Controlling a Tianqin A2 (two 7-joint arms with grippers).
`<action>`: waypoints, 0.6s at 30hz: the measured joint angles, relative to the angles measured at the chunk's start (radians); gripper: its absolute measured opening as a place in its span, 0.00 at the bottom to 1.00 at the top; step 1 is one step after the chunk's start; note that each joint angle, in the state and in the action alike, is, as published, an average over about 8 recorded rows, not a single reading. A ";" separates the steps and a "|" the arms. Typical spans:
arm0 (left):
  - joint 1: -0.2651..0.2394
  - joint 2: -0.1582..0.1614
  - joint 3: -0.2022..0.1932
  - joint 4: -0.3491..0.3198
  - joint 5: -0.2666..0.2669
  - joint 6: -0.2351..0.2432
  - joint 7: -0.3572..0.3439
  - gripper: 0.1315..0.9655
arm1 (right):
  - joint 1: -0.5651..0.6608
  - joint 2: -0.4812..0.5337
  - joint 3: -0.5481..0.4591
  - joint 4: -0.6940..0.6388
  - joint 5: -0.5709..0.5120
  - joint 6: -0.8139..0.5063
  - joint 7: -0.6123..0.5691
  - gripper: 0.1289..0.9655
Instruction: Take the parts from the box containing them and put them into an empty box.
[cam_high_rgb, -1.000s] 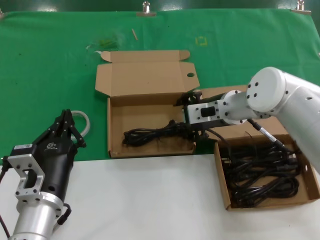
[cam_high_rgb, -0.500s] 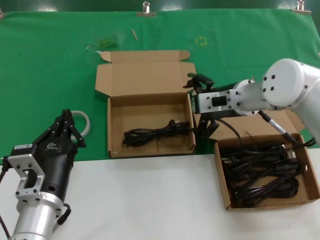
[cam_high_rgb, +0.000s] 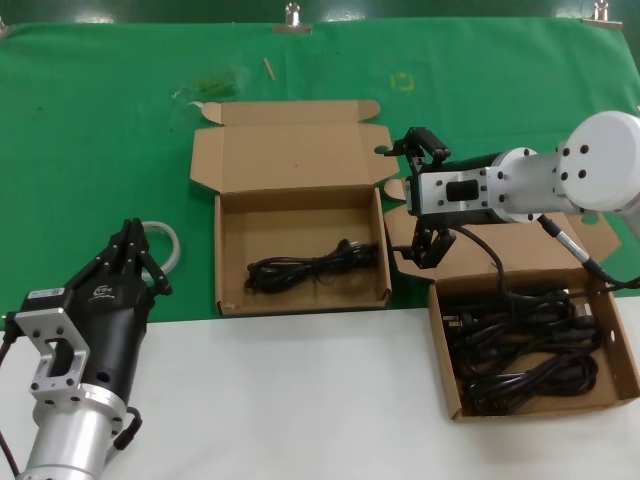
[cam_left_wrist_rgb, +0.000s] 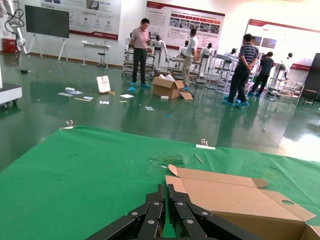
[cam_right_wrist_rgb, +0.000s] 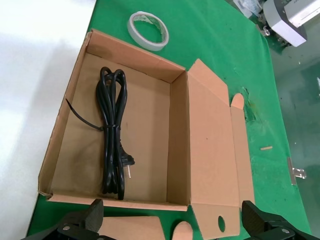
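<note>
Two brown mailer boxes lie open on the green cloth. The middle box (cam_high_rgb: 290, 225) holds one coiled black cable bundle (cam_high_rgb: 315, 268). The right box (cam_high_rgb: 445, 360) holds several black cable bundles (cam_high_rgb: 520, 350). My right gripper (cam_high_rgb: 421, 195) is open and empty, between the two boxes above the right box's lid flap. Its wrist view shows the middle box (cam_right_wrist_rgb: 150, 130) with the single bundle (cam_right_wrist_rgb: 114, 135) lying inside, beyond the spread gripper (cam_right_wrist_rgb: 172, 225). My left gripper (cam_high_rgb: 130, 245) is parked at the near left, shut and empty; in its own view (cam_left_wrist_rgb: 168, 192) it faces the middle box's lid (cam_left_wrist_rgb: 235, 195).
A whitish tape ring (cam_high_rgb: 168, 240) lies on the cloth by the left gripper and shows in the right wrist view (cam_right_wrist_rgb: 146, 30). The white table front (cam_high_rgb: 300, 400) runs below the cloth. Metal clips (cam_high_rgb: 293, 18) hold the cloth's far edge.
My right gripper has drawn back out of the middle box and moved right, leaving the cable bundle lying in that box. The left arm has not moved.
</note>
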 joint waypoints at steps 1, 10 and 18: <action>0.000 0.000 0.000 0.000 0.000 0.000 0.000 0.03 | 0.000 0.000 0.000 0.001 0.000 0.000 0.000 0.98; 0.000 0.000 0.000 0.000 0.000 0.000 0.000 0.03 | 0.000 0.001 0.000 0.002 0.000 0.000 0.001 0.99; 0.000 0.000 0.000 0.000 0.000 0.000 0.000 0.07 | 0.000 0.001 0.000 0.002 0.000 0.000 0.001 1.00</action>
